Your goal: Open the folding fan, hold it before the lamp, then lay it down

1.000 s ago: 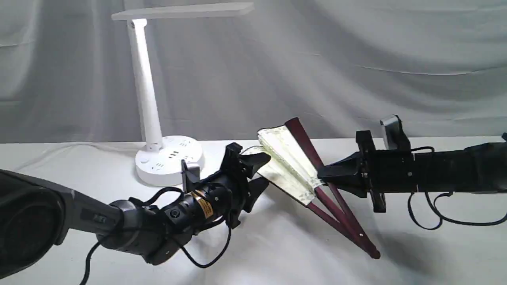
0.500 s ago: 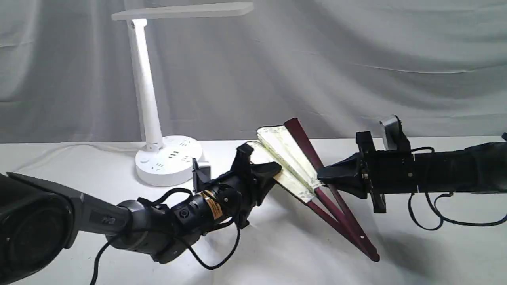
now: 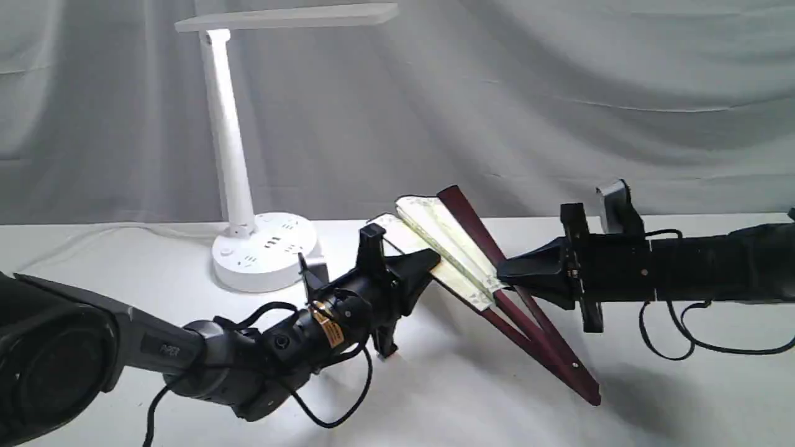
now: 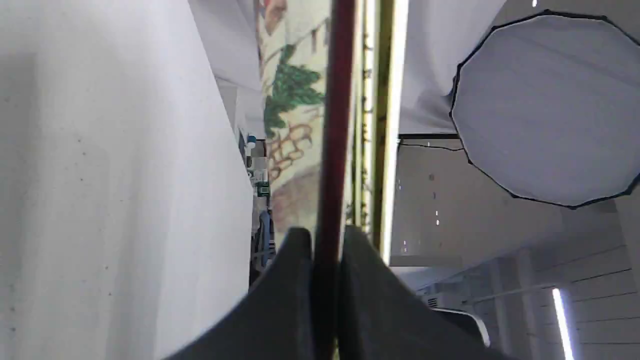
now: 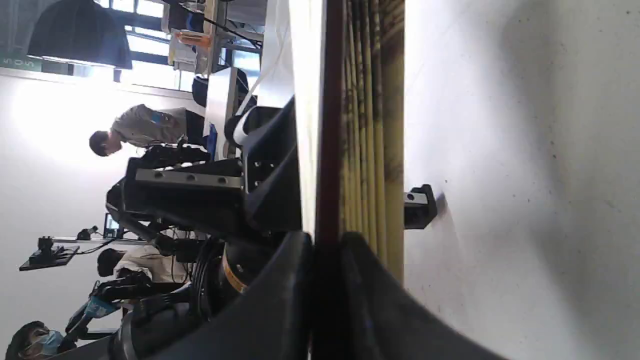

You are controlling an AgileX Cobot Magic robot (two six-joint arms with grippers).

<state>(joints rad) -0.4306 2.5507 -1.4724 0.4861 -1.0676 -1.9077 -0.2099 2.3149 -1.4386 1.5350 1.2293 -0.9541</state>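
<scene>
The folding fan (image 3: 442,239) is partly spread and slants up over the table, its pivot end (image 3: 587,391) low near the cloth. My left gripper (image 3: 430,266) is shut on the fan's left outer rib, seen as a dark maroon rib (image 4: 334,125) pinched between its fingers, with the painted leaf (image 4: 292,100) behind. My right gripper (image 3: 504,273) is shut on the right maroon rib (image 5: 330,125), beside the cream pleats (image 5: 372,125). The white lamp (image 3: 228,130) stands at the back left on its round base (image 3: 264,251).
White cloth covers the table (image 3: 435,397), with a grey draped backdrop (image 3: 559,93) behind. Black cables (image 3: 677,347) hang under the right arm and loop under the left arm (image 3: 335,410). A softbox (image 4: 545,110) shows in the left wrist view; people (image 5: 140,130) stand beyond the table.
My left gripper moved right from beside the fan and shut on its left outer rib. The fan's top shifted slightly left and up. The right gripper held still.
</scene>
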